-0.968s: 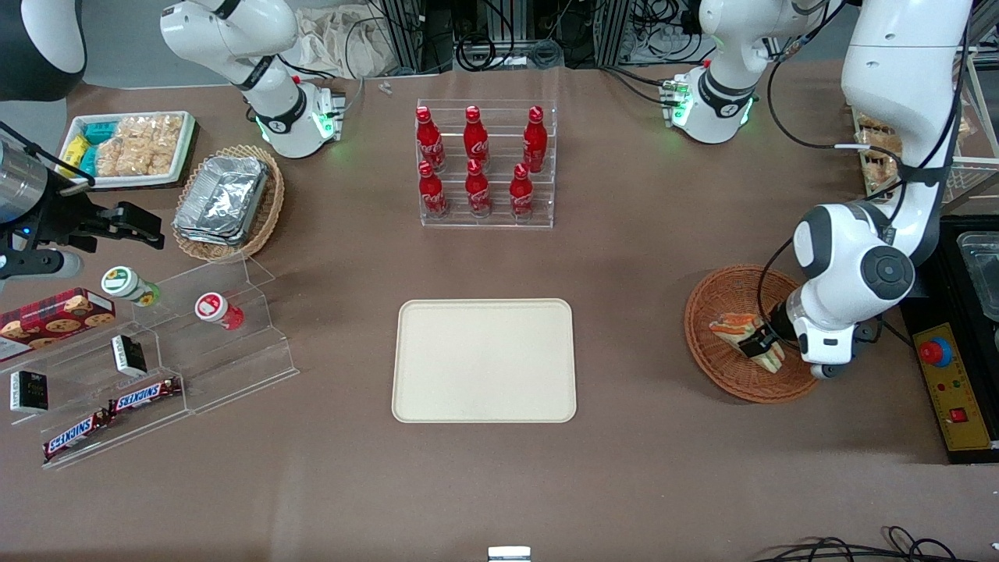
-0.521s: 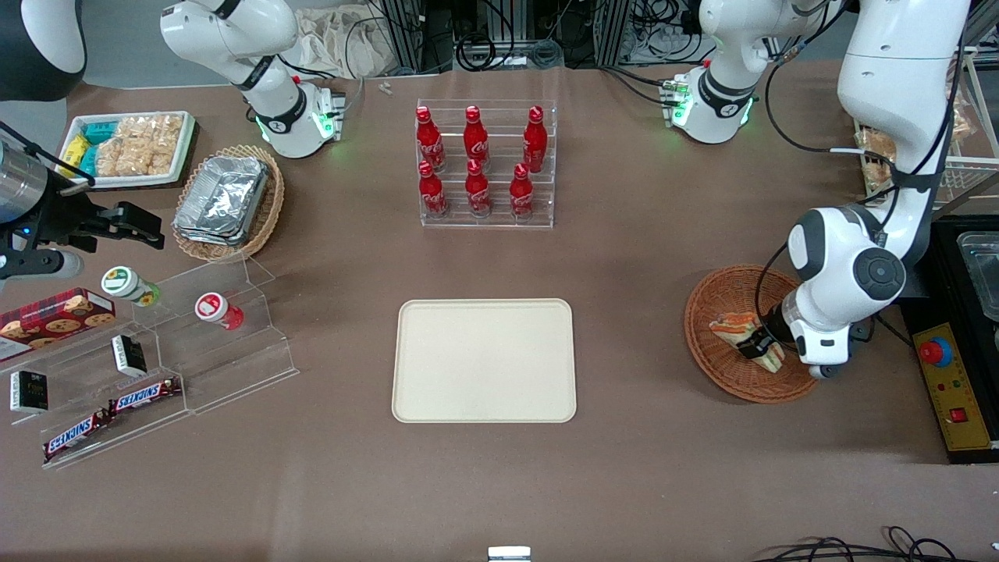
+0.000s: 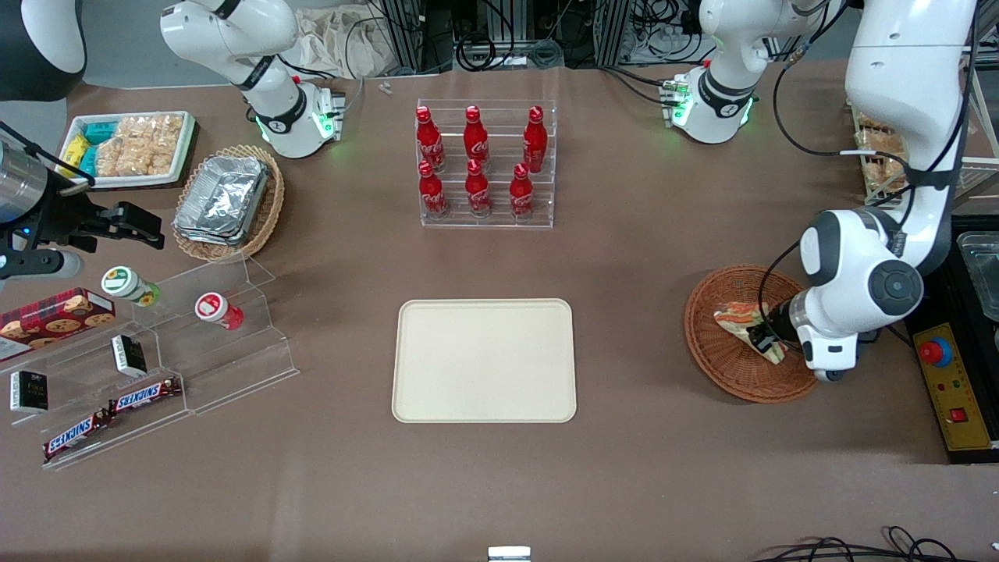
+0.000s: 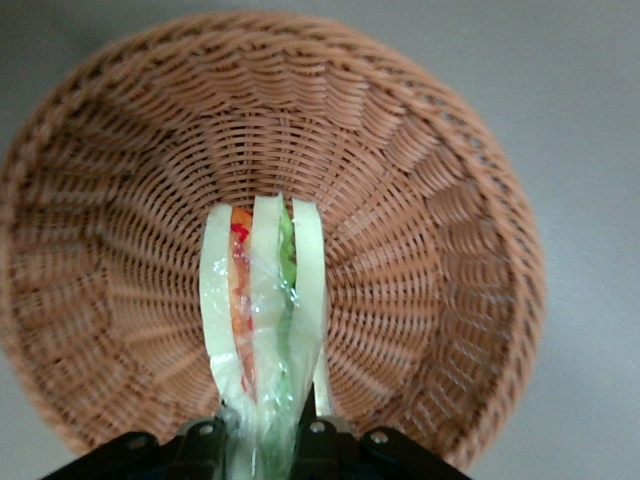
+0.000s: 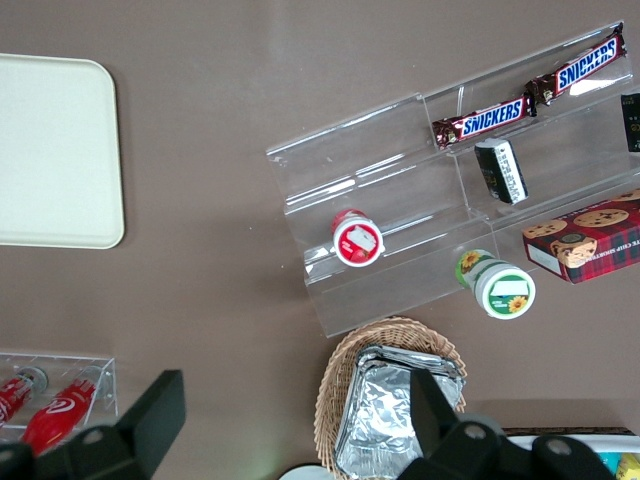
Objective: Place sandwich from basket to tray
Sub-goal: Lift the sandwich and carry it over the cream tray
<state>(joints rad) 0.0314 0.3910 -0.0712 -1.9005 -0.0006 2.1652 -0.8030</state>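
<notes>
Your tool (image 3: pixel 761 337) is clamped on the sandwich (image 3: pixel 741 320), which still rests in the basket (image 3: pixel 722 355). Pickup isn't done yet; you still have to lift it, carry it across the table (image 3: pixel 640 265) to the bare tray (image 3: pixel 484 361) and release.

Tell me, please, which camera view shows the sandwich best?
The left wrist view: the sandwich fills it, layers clear, the gripper shut on it in the basket. The front view shows it small; the right wrist view misses it.
</notes>
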